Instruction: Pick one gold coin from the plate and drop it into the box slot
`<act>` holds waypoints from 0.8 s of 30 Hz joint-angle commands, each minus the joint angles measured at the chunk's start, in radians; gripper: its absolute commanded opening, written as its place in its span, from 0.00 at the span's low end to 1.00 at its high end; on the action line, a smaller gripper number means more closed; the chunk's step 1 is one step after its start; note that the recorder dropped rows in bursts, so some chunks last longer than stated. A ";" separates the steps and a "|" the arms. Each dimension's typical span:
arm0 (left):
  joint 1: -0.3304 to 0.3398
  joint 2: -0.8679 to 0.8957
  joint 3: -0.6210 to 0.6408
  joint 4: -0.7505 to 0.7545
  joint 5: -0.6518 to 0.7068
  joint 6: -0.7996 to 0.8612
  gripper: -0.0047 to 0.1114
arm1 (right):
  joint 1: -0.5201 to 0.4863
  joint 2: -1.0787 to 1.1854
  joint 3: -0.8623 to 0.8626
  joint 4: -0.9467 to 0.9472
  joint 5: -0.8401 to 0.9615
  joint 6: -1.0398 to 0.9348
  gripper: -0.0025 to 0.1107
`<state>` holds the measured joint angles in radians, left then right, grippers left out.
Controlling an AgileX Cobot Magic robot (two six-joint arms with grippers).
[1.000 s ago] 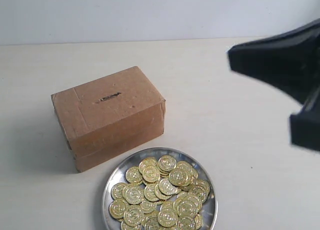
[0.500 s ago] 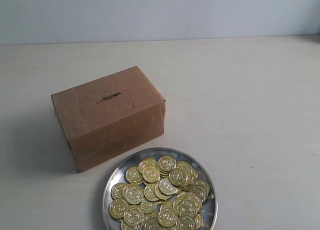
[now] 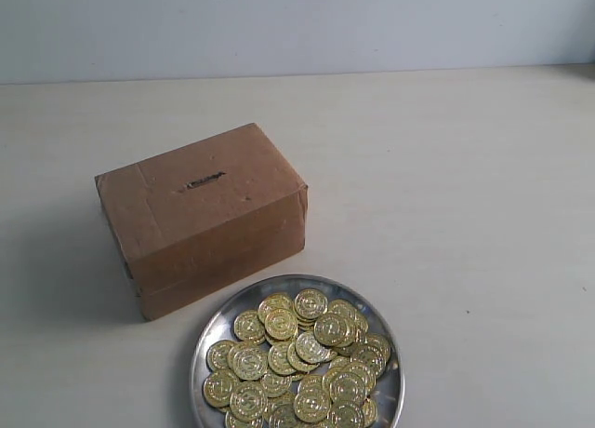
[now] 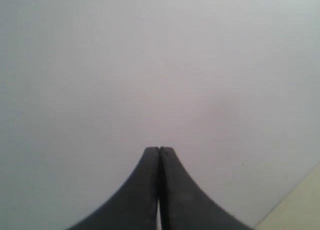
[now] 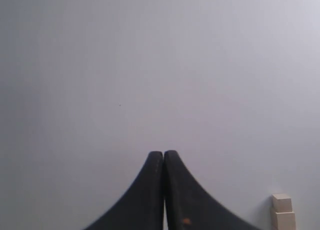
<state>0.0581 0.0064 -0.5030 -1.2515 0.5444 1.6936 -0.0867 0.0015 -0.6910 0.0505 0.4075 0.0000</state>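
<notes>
The brown cardboard box (image 3: 202, 217) stands left of centre on the table, with its short dark slot (image 3: 204, 180) in the top face. Just in front of it lies the round silver plate (image 3: 206, 347), heaped with several gold coins (image 3: 299, 358). Neither arm shows in the exterior view. My left gripper (image 4: 159, 149) is shut with nothing between its black fingers and faces a blank pale wall. My right gripper (image 5: 163, 152) is likewise shut and empty, facing the same kind of plain wall.
The pale table (image 3: 465, 214) stretches right of the box and plate. A grey wall (image 3: 297, 23) runs along its far edge. A small cream block (image 5: 283, 210) shows in the corner of the right wrist view.
The black right arm that filled the right side of the exterior view one second ago has left it. Box, plate and coins have not moved.
</notes>
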 commanded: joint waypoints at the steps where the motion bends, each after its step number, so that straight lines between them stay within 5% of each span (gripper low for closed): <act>1: 0.002 -0.006 0.025 -0.009 -0.002 -0.002 0.04 | -0.005 -0.001 0.005 0.001 0.009 0.000 0.02; 20: 0.011 -0.006 0.068 -0.007 0.002 -0.002 0.04 | -0.005 -0.001 0.005 -0.001 0.016 0.000 0.02; 24: 0.054 -0.006 0.075 0.161 -0.001 -0.002 0.04 | -0.005 -0.001 0.041 -0.001 -0.074 0.000 0.02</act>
<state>0.0862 0.0034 -0.4343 -1.2056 0.5455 1.6936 -0.0867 0.0015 -0.6811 0.0505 0.3974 0.0000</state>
